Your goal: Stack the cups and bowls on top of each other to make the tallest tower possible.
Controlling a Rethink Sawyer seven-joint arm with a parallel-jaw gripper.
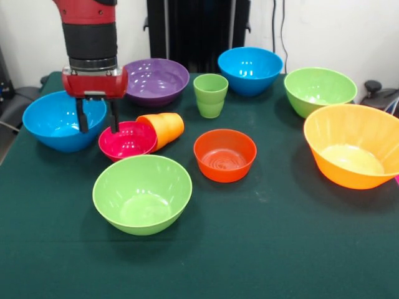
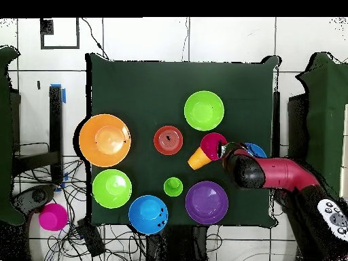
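Orange cup: a small glossy orange plastic tumbler (image 1: pixel 163 128) lies tipped on its side on the worktop, its mouth against the small magenta bowl.
Magenta bowl: a small glossy magenta plastic bowl (image 1: pixel 128 141), upright, touching the tipped orange cup and just beside the left blue bowl.
Gripper: the red-and-black arm's gripper (image 1: pixel 98 118) hangs over the far rim of the magenta bowl, its two dark fingers (image 1: pixel 82 117) spread apart and clamped on nothing; one tip is at the bowl's rim, the other toward the blue bowl.
Green cup: a small light green plastic tumbler (image 1: pixel 210 94) stands upright, alone, between the purple bowl and the far blue bowl.
Orange-red bowl: a small glossy orange-red plastic bowl (image 1: pixel 224 155), upright near the middle, apart from the others.
Blue bowls: one glossy blue bowl (image 1: pixel 56 124) at the left, partly behind the gripper; another (image 1: pixel 250 70) at the far side.
Green bowls: one light green bowl (image 1: pixel 142 194) nearest the camera; another (image 1: pixel 319 91) far right.
Purple bowl: a glossy purple bowl (image 1: pixel 156 81) at the far side, behind the gripper.
Large orange bowl: (image 1: pixel 352 153) at the right edge.
Stacking: nothing sits on anything else.
Worktop: dark green cloth (image 1: pixel 262 249).
Writing: none that can be read.
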